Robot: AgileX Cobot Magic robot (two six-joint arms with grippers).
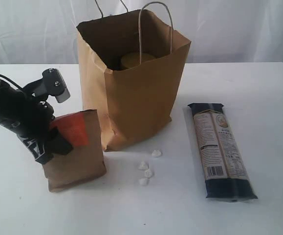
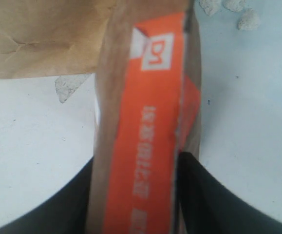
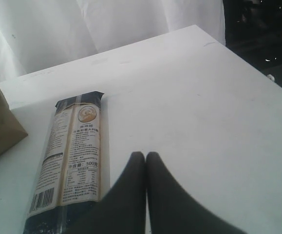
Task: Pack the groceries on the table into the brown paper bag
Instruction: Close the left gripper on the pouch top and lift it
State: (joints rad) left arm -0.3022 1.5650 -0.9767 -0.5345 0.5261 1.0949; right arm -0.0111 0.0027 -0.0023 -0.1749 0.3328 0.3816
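Left wrist view looks down on the brown pouch (image 2: 155, 97) standing upright between the two dark fingers of the left gripper (image 2: 136, 158). A finger lies against each broad face, so the gripper is closed on the pouch at a middling width. The pouch is creased kraft paper with a bright orange label running along its top and a small white square logo at the end farthest from the gripper; the print on the label is too blurred to read. In the exterior view the pouch's base rests on the table (image 1: 258, 98), and the gripper holds it near its upper edge.

Just past the pouch from the left gripper stands the brown paper bag (image 1: 131, 98), tall and open-mouthed, with its cord handles sticking up. Inside it a round yellow lid (image 1: 134, 61) shows low down; the rest of the bag's contents cannot be made out.

A few white crumbs (image 1: 146, 171) lie on the table beyond the far end of the pouch, near the bag's front corner.

Right gripper (image 3: 146, 156) has its fingers pressed together with nothing between them. The long dark pasta packet (image 3: 72, 151) lies flat on the table just beside these fingertips, its pale label facing up, well apart from the bag.
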